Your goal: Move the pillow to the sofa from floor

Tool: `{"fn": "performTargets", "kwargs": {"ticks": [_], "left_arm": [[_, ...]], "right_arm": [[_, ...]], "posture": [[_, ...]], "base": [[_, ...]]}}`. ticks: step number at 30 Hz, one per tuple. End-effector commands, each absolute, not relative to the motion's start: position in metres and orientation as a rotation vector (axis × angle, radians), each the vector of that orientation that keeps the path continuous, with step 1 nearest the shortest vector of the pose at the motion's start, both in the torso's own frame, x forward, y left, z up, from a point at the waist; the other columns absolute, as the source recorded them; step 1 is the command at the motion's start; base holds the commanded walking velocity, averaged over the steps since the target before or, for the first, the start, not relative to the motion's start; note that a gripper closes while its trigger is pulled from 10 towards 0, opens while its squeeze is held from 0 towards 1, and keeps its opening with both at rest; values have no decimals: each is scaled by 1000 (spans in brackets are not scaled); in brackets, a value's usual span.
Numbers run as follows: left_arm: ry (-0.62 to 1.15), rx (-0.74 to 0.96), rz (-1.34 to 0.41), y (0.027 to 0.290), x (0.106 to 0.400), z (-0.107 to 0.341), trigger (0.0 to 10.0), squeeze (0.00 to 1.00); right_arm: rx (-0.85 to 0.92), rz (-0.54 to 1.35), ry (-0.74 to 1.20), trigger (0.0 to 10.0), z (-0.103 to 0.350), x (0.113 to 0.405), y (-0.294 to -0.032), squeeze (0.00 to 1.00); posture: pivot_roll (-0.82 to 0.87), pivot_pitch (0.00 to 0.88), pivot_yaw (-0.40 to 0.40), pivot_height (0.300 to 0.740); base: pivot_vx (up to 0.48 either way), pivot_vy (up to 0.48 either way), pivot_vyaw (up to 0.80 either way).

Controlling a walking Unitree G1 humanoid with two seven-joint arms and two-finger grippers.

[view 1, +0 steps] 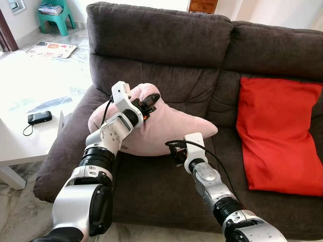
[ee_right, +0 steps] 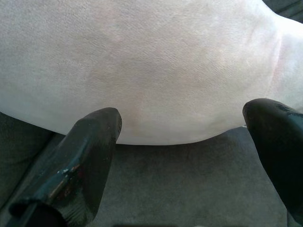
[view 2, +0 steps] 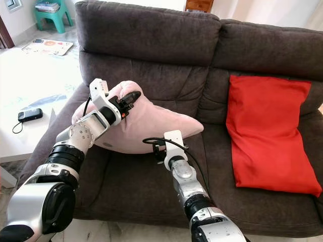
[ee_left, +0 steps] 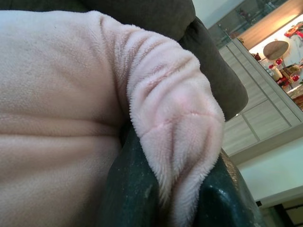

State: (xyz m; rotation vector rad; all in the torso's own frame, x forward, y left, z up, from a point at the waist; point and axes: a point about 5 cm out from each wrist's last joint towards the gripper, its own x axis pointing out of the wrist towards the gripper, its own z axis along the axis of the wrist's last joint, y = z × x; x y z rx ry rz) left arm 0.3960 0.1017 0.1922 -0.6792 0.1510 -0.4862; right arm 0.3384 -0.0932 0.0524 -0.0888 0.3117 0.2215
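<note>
in the left eye view the pink pillow (view 1: 161, 128) is seen held above the seat of the dark grey sofa (view 1: 166, 38), toward its left end and in front of the backrest, and a bunched top corner of it is pinched by the left gripper (view 1: 150, 102), whose black fingers are closed on the fabric. the right gripper (view 1: 175, 149) is held low over the seat cushion, just at the pillow's near edge. a red cushion (view 1: 280, 133) is propped at the sofa's right end, well apart from the pillow. to the left a white table (view 1: 30, 85) is seen with a small black device (view 1: 39, 117) lying on it, and a teal stool (view 1: 54, 15) is seen in the far corner. in the right eye view the same layout is shown, the pillow (view 2: 146, 126) held above the seat between the left armrest and the red cushion (view 2: 267, 131). in the left wrist view a ridge of plush pink fabric (ee_left: 180, 127) is clamped between the two dark fingers (ee_left: 130, 189). in the right wrist view the fingers (ee_right: 78, 170) are spread wide apart with nothing held, the pillow's underside (ee_right: 142, 66) just ahead and the grey seat (ee_right: 189, 189) below.
</note>
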Motion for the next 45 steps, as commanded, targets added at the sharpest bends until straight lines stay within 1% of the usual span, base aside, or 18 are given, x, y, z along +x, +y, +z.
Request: {"fn": "performTargets", "kwargs": {"ticks": [1,5,6,7,8,9,10,11,14,18,21,27,31,34,36,38,41,45], "left_arm": [[83,-690,-536,94,398,215,10000,0],[92,-706,-521,93,398,216,10000,0],[63,-309,-483,120,384,189,10000,0],[65,-15,-514,128,366,166,10000,0],[65,-15,-514,128,366,166,10000,0],[47,157,-542,128,352,149,10000,0],[23,219,-547,126,343,140,10000,0],[23,219,-547,126,343,140,10000,0],[-25,219,-433,129,342,136,10000,0],[-40,213,-394,131,341,136,10000,0],[-63,174,-306,139,341,135,10000,0],[-68,173,-321,138,338,135,10000,0],[-84,228,-367,135,330,131,10000,0],[-82,273,-375,138,324,127,10000,0],[-81,282,-367,142,320,125,10000,0],[-81,282,-367,142,320,125,10000,0],[-81,282,-367,144,317,126,10000,0],[-106,252,-347,144,320,132,10000,0]], "right_arm": [[-85,207,318,10000,52,338,-96,0],[-84,205,319,10000,51,338,-97,0],[-134,205,215,10000,74,351,-123,0],[-174,211,138,10000,91,358,-140,0],[-174,211,138,10000,91,358,-140,0],[-187,221,85,10000,100,361,-147,0],[-174,239,41,10000,104,359,-145,0],[-174,239,41,10000,104,359,-145,0],[-102,259,0,10000,96,349,-126,0],[-90,251,-1,10000,93,346,-126,0],[-95,226,15,10000,87,343,-132,0],[-106,218,22,10000,85,341,-137,0],[-117,223,18,10000,85,339,-141,0],[-172,221,51,10000,79,337,-152,0],[-251,241,89,10000,73,335,-161,0],[-251,241,89,10000,73,335,-161,0],[-305,252,121,10000,70,335,-167,0],[-316,234,183,10000,66,337,-162,0]], "posture": [[32,24,-96,740],[32,24,-96,740],[35,31,-96,740],[37,30,-96,740],[37,30,-96,740],[41,24,-96,740],[40,24,-96,740],[40,24,-96,740],[45,16,-96,740],[48,9,-97,740],[46,1,-96,740],[45,0,-94,740],[44,16,-94,740],[46,26,-97,740],[48,31,-101,740],[48,31,-101,740],[52,35,-107,740],[54,35,-108,740]], "base": [[0,0,0],[0,0,0],[0,0,0],[0,0,0],[0,0,0],[0,0,0],[0,0,0],[0,0,0],[0,0,0],[0,0,0],[0,0,0],[0,0,0],[0,0,0],[0,0,0],[0,0,0],[0,0,0],[0,0,0],[0,0,0]]}}
